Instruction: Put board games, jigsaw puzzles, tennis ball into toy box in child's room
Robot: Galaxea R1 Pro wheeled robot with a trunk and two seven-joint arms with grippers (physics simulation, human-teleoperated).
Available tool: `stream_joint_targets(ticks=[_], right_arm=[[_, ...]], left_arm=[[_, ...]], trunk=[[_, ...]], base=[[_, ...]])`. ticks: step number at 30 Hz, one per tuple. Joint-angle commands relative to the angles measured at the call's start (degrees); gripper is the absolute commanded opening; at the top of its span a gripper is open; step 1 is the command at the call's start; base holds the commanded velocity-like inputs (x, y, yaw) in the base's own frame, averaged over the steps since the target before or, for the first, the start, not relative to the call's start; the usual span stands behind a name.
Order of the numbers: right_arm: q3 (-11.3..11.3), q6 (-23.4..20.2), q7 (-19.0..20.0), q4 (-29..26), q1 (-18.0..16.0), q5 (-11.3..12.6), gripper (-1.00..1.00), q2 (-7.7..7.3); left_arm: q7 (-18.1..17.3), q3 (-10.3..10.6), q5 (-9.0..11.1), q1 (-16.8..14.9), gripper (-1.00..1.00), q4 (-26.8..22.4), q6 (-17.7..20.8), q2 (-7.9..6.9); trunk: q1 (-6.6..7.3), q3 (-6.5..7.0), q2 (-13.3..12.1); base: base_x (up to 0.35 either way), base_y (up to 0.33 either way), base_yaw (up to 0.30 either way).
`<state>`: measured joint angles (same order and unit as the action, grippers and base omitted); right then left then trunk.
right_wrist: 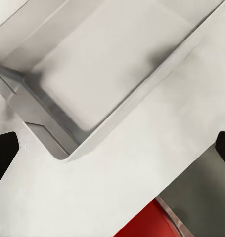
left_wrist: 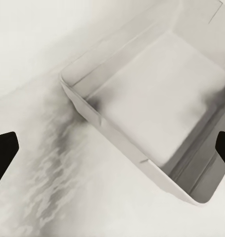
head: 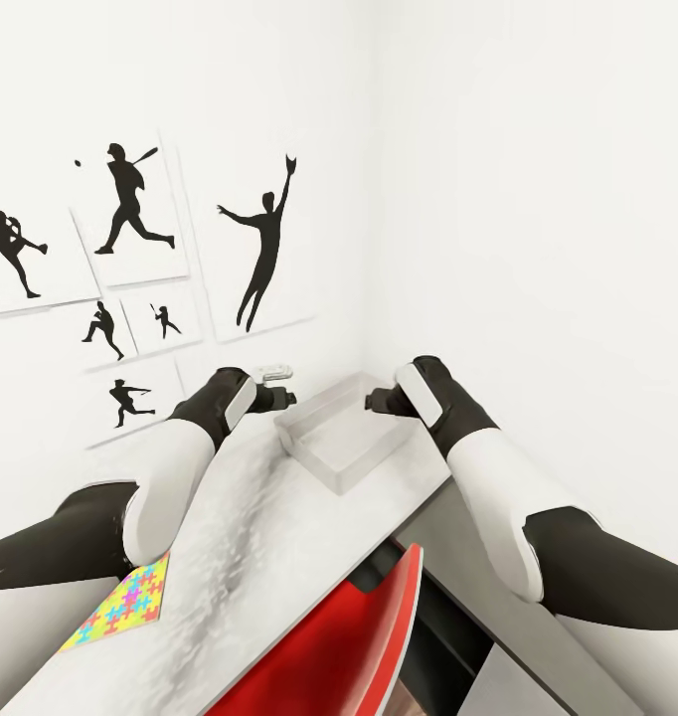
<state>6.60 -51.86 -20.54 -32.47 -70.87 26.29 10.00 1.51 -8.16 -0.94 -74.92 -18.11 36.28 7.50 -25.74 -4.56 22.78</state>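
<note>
Chair (head: 349, 636): red, nearest, tucked at table (head: 269, 537)
Puzzle (head: 120, 605): on table, near edge, outside box
Toy box (head: 344, 438): empty, between both grippers
Left gripper (left_wrist: 112, 148): spread, nothing held
Right gripper (right_wrist: 112, 148): spread, nothing held
Progress: nothing boxed yet

Flat square jigsaw box w/ multicolour interlocking-piece pattern (head: 120, 604) is partly hidden under the left arm's white forearm. Red chair back (head: 354, 646) is cut off by head view's bottom edge. In both wrist views only dark jaw tips show at pic edges, and the shallow light grey tray-like bin (left_wrist: 82, 106) runs off frame.
</note>
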Motion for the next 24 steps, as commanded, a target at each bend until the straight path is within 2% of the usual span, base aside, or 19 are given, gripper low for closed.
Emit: stream_joint_targets(ticks=[1,8,13,17,24], right_arm=[[0.3,0.2,-0.3,0.0,-0.1,0.5,1.0,0.0],[2.7,2.7,-0.1,0.6,-0.1,0.5,1.0,0.0],[3.1,3.0,0.0,0.7,-0.1,0.5,1.0,0.0],[3.3,3.1,0.0,0.7,-0.1,0.5,1.0,0.0],[3.3,3.1,0.0,0.7,-0.1,0.5,1.0,0.0]], left_arm=[[0.2,-0.5,-0.1,0.0,1.0,-0.1,0.3,0.06],[0.2,-0.5,0.0,0.0,1.0,-0.1,0.3,0.2],[0.2,-0.5,0.0,0.0,1.0,-0.1,0.3,0.37],[0.2,-0.5,0.0,0.0,1.0,-0.1,0.3,0.96],[0.2,-0.5,0.0,0.0,1.0,-0.1,0.3,1.17]], trunk=[[-0.04,-0.14,0.1],[-0.04,-0.14,0.1],[-0.04,-0.14,0.1],[-0.92,-0.86,1.7],[-2.45,-2.11,4.5]], base=[[0.0,0.0,0.0],[0.0,0.0,0.0],[0.0,0.0,0.0],[0.0,0.0,0.0],[0.0,0.0,0.0]])
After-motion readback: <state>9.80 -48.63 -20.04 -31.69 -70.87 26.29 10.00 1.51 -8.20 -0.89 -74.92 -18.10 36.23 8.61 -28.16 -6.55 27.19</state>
